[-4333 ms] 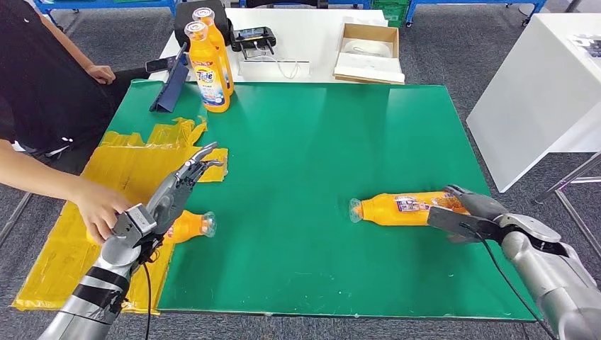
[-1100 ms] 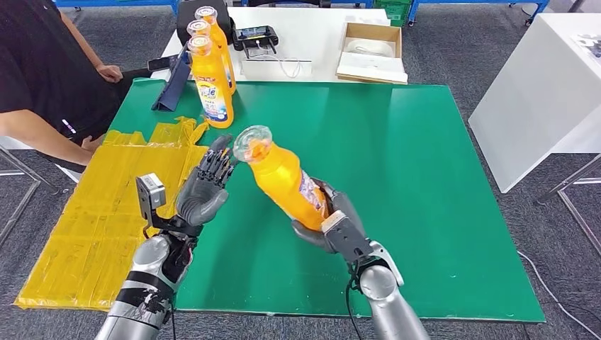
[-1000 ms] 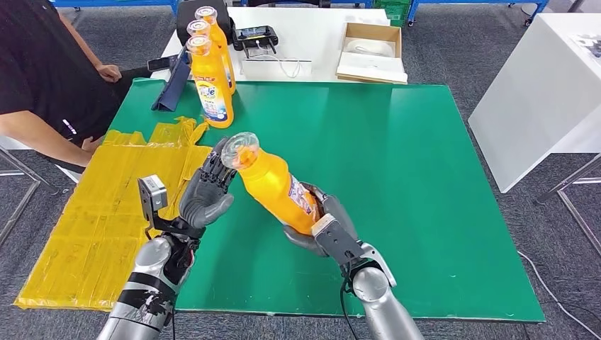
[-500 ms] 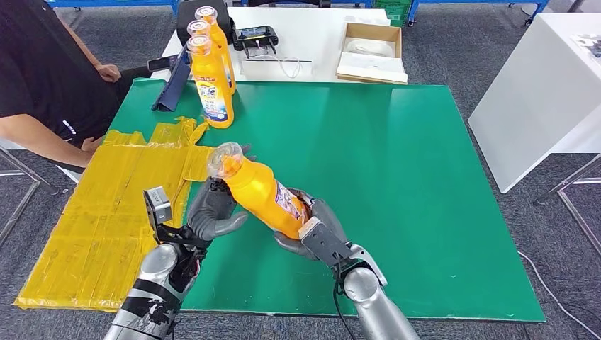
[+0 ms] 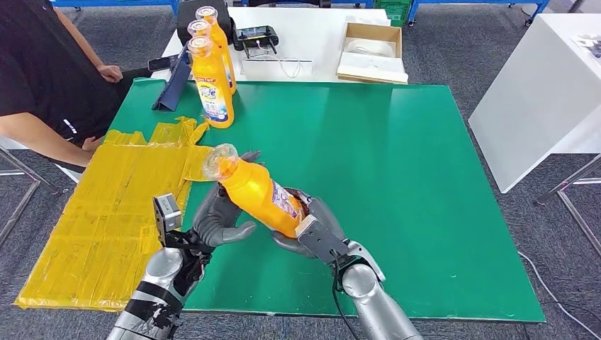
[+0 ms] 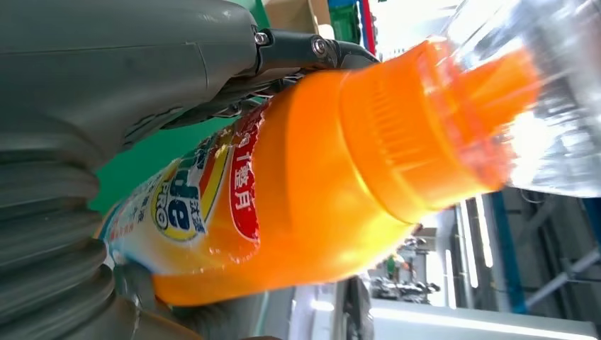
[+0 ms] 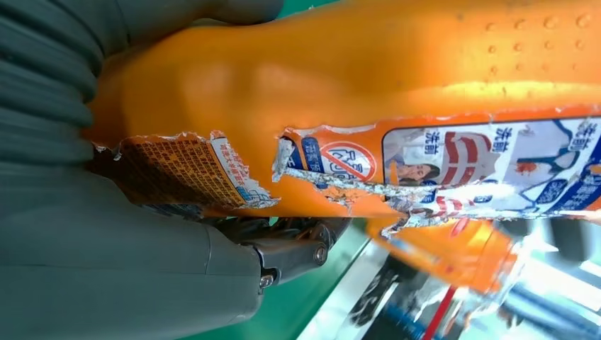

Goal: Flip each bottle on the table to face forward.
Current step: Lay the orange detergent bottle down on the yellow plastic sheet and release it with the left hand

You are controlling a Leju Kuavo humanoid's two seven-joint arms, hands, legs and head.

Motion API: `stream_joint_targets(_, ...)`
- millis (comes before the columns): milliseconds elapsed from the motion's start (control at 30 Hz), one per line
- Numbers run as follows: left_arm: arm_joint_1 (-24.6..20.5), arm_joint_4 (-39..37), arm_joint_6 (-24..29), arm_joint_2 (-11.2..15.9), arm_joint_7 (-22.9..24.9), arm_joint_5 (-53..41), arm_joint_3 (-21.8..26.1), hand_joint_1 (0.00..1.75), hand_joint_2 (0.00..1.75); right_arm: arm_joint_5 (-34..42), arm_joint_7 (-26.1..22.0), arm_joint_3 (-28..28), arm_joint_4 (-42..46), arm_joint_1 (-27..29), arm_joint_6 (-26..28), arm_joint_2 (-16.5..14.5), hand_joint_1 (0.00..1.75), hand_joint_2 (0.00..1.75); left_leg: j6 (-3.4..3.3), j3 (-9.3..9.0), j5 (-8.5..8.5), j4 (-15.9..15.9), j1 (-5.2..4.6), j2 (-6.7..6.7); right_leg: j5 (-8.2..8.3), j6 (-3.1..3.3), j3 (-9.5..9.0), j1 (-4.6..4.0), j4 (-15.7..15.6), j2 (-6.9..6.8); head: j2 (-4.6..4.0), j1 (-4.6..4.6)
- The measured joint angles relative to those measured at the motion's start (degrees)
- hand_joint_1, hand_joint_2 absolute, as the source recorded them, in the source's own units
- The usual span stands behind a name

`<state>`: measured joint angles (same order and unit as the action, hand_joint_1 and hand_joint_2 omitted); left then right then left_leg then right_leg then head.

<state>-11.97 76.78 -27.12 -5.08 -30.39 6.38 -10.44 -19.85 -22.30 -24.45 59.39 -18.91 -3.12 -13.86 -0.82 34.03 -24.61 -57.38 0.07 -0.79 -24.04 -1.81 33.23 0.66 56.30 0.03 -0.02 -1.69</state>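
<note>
An orange detergent bottle (image 5: 259, 195) with a clear cap (image 5: 220, 159) hangs tilted above the near part of the green table (image 5: 425, 177), cap up and toward the left. My right hand (image 5: 312, 230) grips its base from below. My left hand (image 5: 220, 219) is open at its upper body under the cap. In the left wrist view the bottle (image 6: 305, 191) shows its front label, with my left hand (image 6: 106, 85) open beside it. The right wrist view shows the bottle (image 7: 354, 71) and its torn back label against my right hand (image 7: 106, 248).
Three orange bottles (image 5: 210, 85) stand upright at the table's far left corner beside a blue-grey stand (image 5: 172, 88). Yellow plastic sheeting (image 5: 106, 212) covers the left edge. A person (image 5: 35, 71) sits at the left. A white table (image 5: 538, 85) stands to the right.
My right hand carried the bottle from the table's right side to the near left and raised it. My left hand, held flat a second ago, is still open, now at its upper body.
</note>
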Motion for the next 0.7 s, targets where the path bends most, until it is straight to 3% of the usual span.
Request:
stream_joint_targets(267,0.15,0.00,2.42,0.60,-1.28,-3.00,-0.17,0.00,1.75,-1.45,0.19,-7.01,-2.07,-0.49,-0.95,-2.73,1.75,1.75,0.01,0.00,0.00,0.02,0.05,0.01,-0.01,0.01,0.05,-0.04,0.01,0.00,0.00,-0.01)
stream_joint_targets(533,0.65,0.00,2.89,1.32,-1.51,-3.72,-0.13,0.00,1.75,-0.75,0.20,-9.40,-3.80,-1.24,-0.67,-2.97,1.75,1.75,0.00,0.00,0.00,0.01,0.01,0.03,0.00,0.01,0.03,-0.02,0.00,0.00,0.00,0.01)
stream_joint_targets(667,1.06,0.00,4.76,1.79,-1.52,-6.17,-0.07,1.72,1.75,-0.43,0.22,-11.51,-5.51,-1.47,-0.34,-3.11,1.75,1.75,0.00,0.00,0.00,0.01,0.01,0.04,0.00,0.01,0.05,-0.02,0.00,0.01,0.00,-0.01)
stream_joint_targets(700,1.15,0.00,5.13,1.86,-1.52,-6.66,-0.07,1.75,1.75,-0.27,0.22,-11.87,-5.88,-1.57,-0.11,-3.12,1.75,1.75,0.01,0.00,0.00,0.01,0.01,0.04,0.00,0.01,0.05,-0.02,0.00,0.01,0.00,-0.01)
